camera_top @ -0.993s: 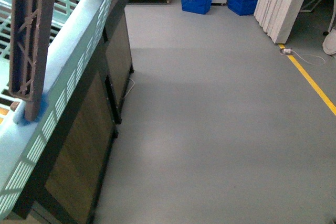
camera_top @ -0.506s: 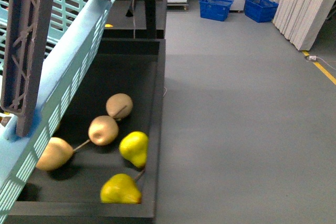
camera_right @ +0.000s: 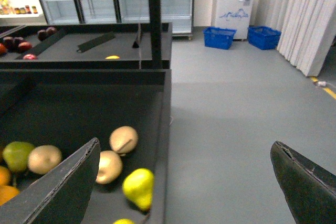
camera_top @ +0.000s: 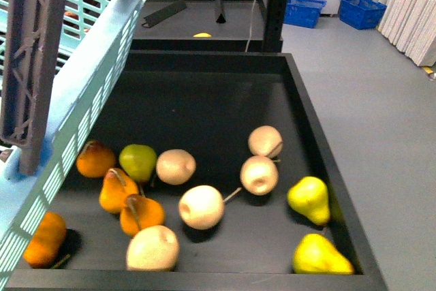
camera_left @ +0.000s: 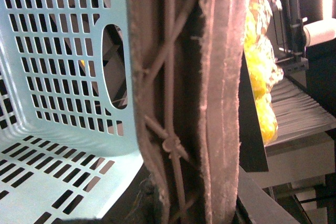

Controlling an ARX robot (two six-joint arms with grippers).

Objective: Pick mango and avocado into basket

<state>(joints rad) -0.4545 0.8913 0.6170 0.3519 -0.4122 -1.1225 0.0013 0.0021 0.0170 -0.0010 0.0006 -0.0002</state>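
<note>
The light turquoise basket [camera_top: 82, 93] hangs tilted at the left of the front view, one brown-grey handle [camera_top: 30, 66] crossing its rim. In the left wrist view that handle [camera_left: 210, 103] fills the middle, with the lattice wall [camera_left: 58, 66] beside it. My left gripper [camera_left: 184, 205] is shut on the handle. My right gripper [camera_right: 184, 182] is open and holds nothing, over the grey floor beside the bin's edge; its dark fingers [camera_right: 68, 192] stand far apart. The mango and the avocado are out of view.
A black display bin [camera_top: 320, 148] below me holds tan, orange and yellow pears and one yellow-green fruit [camera_top: 138, 161]. A second bin [camera_right: 84, 51] lies behind it with dark red fruit at its far end. Blue crates [camera_right: 219, 37] and curtains stand beyond the floor.
The front view has swung left from bare floor onto the fruit bin, which now fills the frame. The basket stays in the same place in view, still held.
</note>
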